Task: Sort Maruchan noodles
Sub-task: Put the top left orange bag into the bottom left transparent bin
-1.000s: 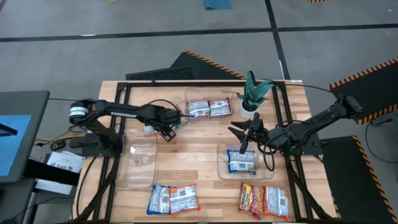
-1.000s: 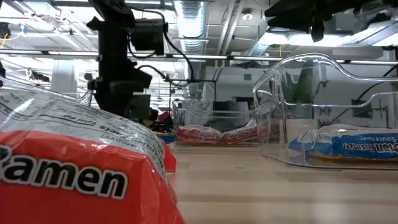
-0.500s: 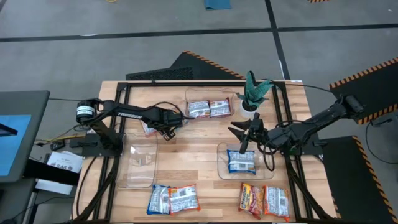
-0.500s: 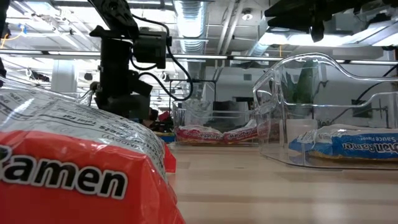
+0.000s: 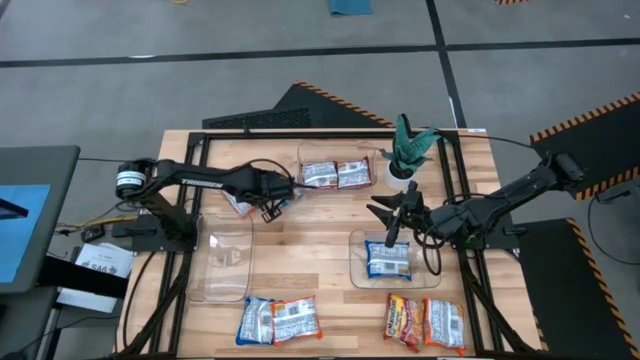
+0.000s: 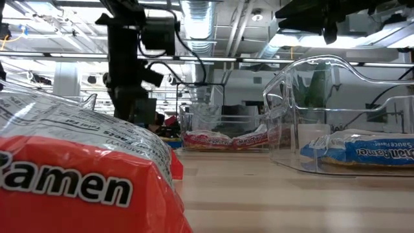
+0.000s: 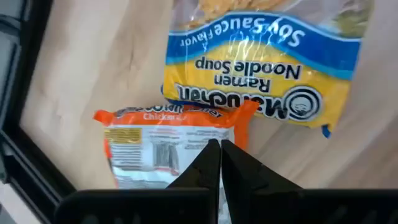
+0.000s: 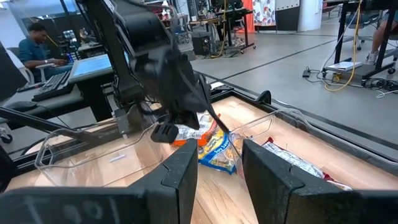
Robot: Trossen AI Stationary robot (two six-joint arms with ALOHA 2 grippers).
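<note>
Above an orange ramen packet (image 7: 168, 140) at 10 o'clock on the table (image 5: 320, 240), the left gripper (image 7: 219, 163) had its jaws pressed together; a blue-yellow packet (image 7: 264, 62) lay touching it. Farther, the right gripper (image 5: 390, 222), jaws spread, hung over a clear bin (image 5: 358, 262) at 4 o'clock.

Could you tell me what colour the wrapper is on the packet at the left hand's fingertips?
Orange, with a white label panel, on the packet; the left wrist view shows it best.
</note>
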